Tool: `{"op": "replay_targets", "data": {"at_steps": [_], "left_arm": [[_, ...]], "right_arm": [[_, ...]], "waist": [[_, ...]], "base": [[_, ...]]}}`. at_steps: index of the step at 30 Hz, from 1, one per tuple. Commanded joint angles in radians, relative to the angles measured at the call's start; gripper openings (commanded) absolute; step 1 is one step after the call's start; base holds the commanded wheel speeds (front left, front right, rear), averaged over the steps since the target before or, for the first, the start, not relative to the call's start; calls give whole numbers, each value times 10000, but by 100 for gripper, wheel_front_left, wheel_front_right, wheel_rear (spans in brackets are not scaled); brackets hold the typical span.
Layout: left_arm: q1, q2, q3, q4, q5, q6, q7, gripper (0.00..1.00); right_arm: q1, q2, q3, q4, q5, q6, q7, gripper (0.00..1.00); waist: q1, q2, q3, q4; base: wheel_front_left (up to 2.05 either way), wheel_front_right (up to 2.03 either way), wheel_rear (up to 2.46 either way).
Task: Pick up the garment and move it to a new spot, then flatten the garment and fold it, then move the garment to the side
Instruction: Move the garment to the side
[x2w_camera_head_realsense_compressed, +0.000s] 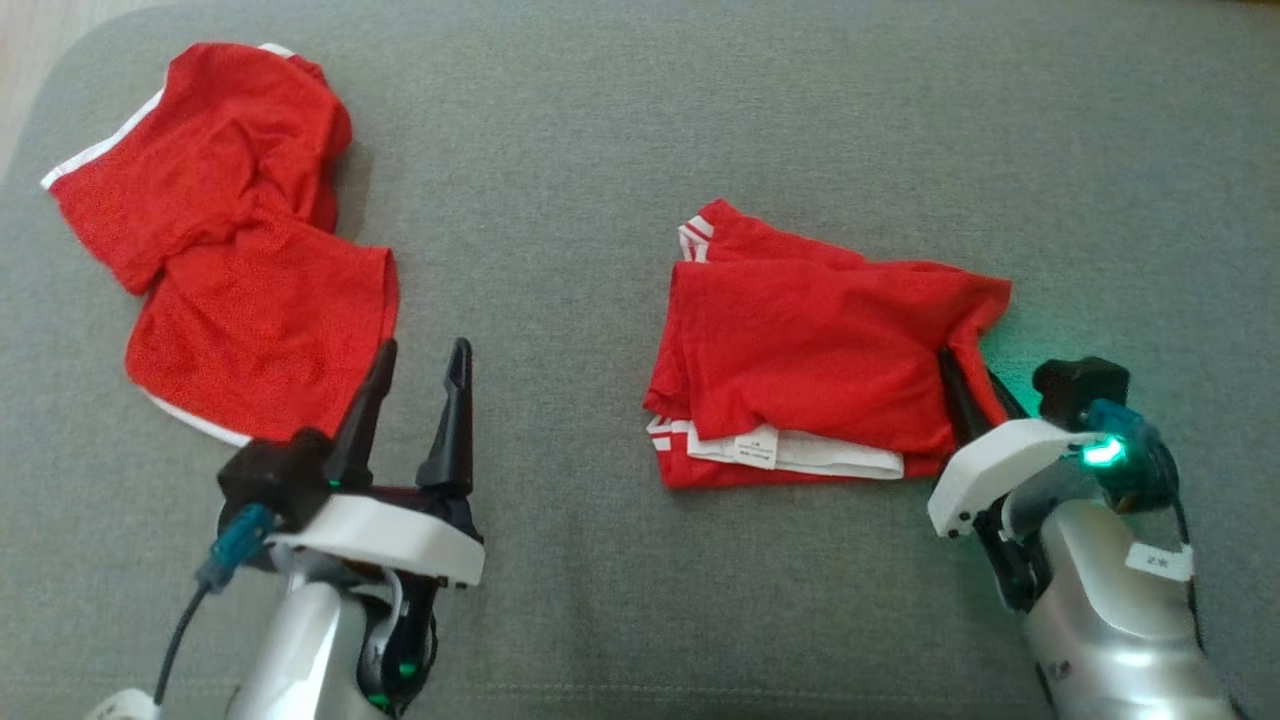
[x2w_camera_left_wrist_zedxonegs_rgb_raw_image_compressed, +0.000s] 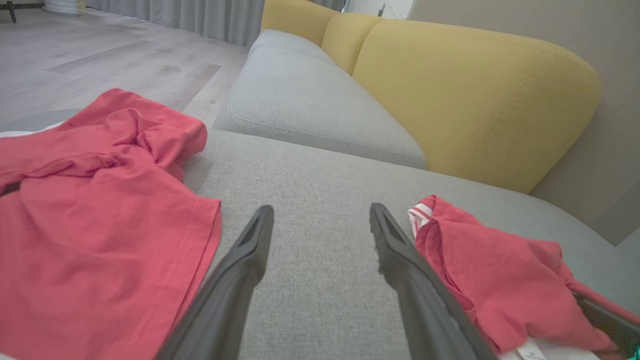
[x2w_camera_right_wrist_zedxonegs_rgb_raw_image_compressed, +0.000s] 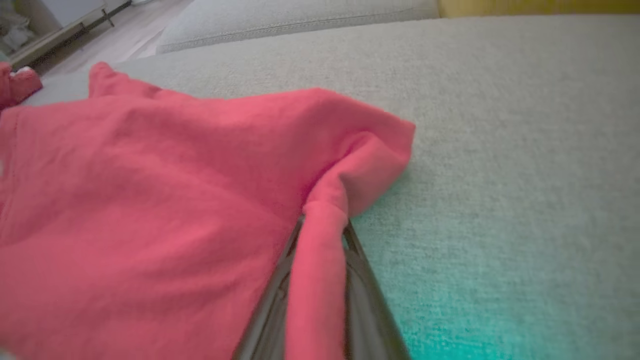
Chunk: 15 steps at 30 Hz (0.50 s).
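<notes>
Head view: right tool (x2w_camera_head_realsense_compressed: 973, 385) pinches the garment (x2w_camera_head_realsense_compressed: 810, 350), tips buried in cloth; left tool (x2w_camera_head_realsense_compressed: 424, 350) spread.

Overhead head camera; low, close wrist cameras; folded garment (x2w_camera_head_realsense_compressed: 800, 350) in all three.
</notes>
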Motion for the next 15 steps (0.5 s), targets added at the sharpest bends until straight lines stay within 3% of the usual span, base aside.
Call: {"op": "replay_targets", "data": {"at_steps": [1, 7, 15], "left_arm": [[-451, 79, 422, -323, 57, -6, -53, 100], [-547, 79, 531, -420, 106, -32, -53, 100], [-1003, 79, 506, -610, 197, -135, -53, 100]], "right_arm": [[-263, -121, 403, -159, -400, 19, -208, 0], [-838, -1011, 1025, -629, -1606, 19, -546, 0], [-1931, -3100, 626, -1217, -1931, 19, 386, 0]], "waist": [[0, 0, -13, -96], [0, 0, 73, -508], [0, 0, 791, -866]], "base": [[0, 0, 0], [0, 0, 0], [0, 0, 0]]}}
